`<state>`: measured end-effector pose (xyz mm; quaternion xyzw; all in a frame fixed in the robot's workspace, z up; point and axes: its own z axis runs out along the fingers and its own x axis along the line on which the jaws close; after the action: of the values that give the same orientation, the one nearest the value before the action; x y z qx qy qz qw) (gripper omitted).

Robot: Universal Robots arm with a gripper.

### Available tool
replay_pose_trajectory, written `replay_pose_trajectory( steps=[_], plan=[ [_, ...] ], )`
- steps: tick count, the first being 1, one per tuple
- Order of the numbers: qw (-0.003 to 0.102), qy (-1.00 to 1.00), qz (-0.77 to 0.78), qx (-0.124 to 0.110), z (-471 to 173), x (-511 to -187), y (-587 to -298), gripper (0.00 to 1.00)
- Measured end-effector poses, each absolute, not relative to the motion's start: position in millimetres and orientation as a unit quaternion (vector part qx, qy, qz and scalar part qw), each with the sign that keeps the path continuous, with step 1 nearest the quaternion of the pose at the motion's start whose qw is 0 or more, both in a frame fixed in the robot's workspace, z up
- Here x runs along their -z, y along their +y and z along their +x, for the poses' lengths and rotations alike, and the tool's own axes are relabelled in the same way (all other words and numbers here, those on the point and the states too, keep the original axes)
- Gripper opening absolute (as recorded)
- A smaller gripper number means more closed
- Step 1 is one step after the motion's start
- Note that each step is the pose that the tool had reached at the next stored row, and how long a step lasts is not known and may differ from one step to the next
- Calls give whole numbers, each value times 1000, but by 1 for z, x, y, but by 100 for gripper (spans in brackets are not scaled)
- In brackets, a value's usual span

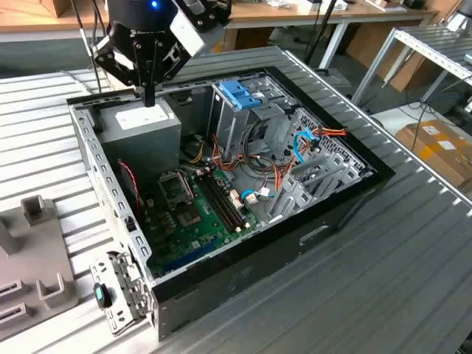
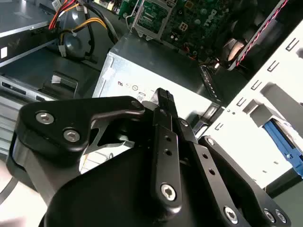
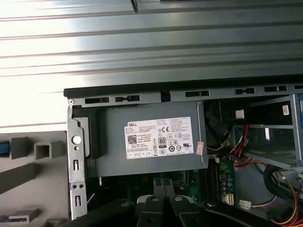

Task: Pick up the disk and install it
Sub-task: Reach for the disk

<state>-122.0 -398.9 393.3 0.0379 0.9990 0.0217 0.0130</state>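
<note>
As closed end effector (image 1: 150, 96) hovers, labelled power supply (image 1: 144, 136)

A: What colour is the hand (image 1: 150, 96)?
B: Black. The power supply (image 1: 144, 136) is grey, its label (image 1: 140, 118) white with black print.
A: And inside the black case (image 1: 295, 247)?
B: Green motherboard (image 1: 195, 214), a bright blue top on the grey drive cage (image 1: 240, 94), and cables (image 1: 333, 132) in red, orange, yellow and light blue.
A: The tabletop (image 1: 413, 251)?
B: Silver-grey, striped with parallel ribs.

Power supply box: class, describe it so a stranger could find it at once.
Start at the open computer case. In its corner toward the exterior view's upper left sits a grey metal box. Only it carries a large white label on top.
</note>
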Motion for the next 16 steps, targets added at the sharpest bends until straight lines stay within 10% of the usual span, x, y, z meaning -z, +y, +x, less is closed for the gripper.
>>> replay_pose_trajectory(
  steps=[16],
  plan=[
    [13, 999, 38, -22, -127, -393, -399, 11]
  ],
)
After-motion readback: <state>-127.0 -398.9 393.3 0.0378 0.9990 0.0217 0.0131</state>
